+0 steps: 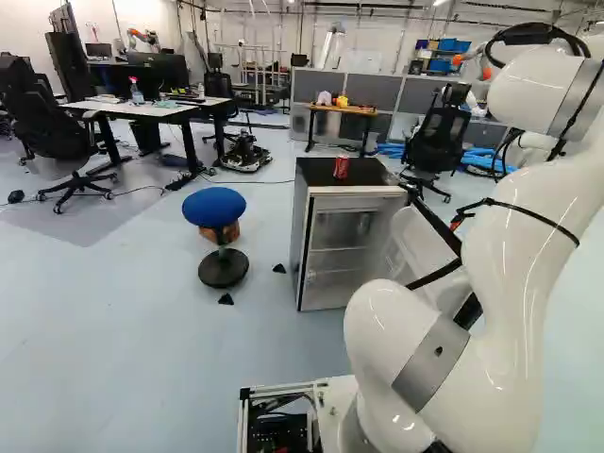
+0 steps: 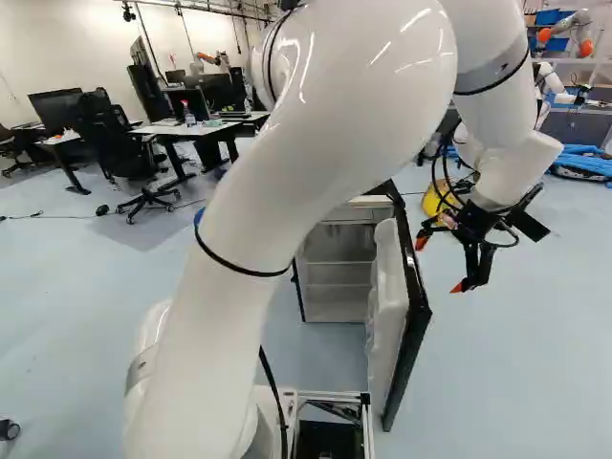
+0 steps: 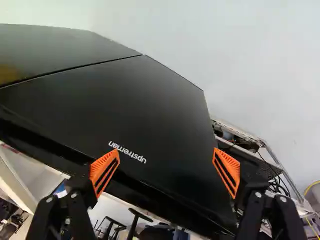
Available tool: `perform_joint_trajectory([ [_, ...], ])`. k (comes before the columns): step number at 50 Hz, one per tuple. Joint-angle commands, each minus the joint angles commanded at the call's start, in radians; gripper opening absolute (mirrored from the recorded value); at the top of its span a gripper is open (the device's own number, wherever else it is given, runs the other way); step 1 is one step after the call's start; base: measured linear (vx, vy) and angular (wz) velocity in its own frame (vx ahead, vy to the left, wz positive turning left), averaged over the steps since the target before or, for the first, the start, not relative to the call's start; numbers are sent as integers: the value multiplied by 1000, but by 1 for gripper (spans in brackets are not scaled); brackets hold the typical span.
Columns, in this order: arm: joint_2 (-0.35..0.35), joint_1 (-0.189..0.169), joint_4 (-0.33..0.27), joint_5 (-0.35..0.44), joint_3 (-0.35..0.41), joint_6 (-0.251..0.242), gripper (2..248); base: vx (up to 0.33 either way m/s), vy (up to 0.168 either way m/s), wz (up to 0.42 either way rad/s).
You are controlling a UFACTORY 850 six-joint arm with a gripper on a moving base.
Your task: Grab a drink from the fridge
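Red drink can (image 1: 341, 166) upright on top of the fridge (image 1: 319, 179).
The can is a small red cylinder with paler markings too small to read, its long axis vertical; which way its front faces, I cannot tell. Pale lettering marks the fridge's open black door (image 2: 410, 325). Outside that door, the gripper (image 2: 440, 266) has its jaws spread wide, grasping nothing.

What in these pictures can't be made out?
- Any drinks inside the fridge: too small and pale to tell, left base view.
- What the door holds inside: the arm covers part in the left base view, and the right base view shows it aslant.
- The red can's print: too small, left base view.
- Most of the stool: behind the arm, right base view.
- The gripper: mostly behind the arm, left base view.
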Motion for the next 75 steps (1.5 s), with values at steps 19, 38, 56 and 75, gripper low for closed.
perform_joint_trajectory([
  [19, 51, 20, -6, -4, 86, 0, 247, 0, 0, 0],
  [38, 103, 47, -31, -4, 171, 0, 247, 0, 0, 0],
  [56, 144, 93, -60, -4, 240, 0, 247, 0, 0, 0],
  [75, 186, 150, -88, -3, 309, 0, 247, 0, 0, 0],
])
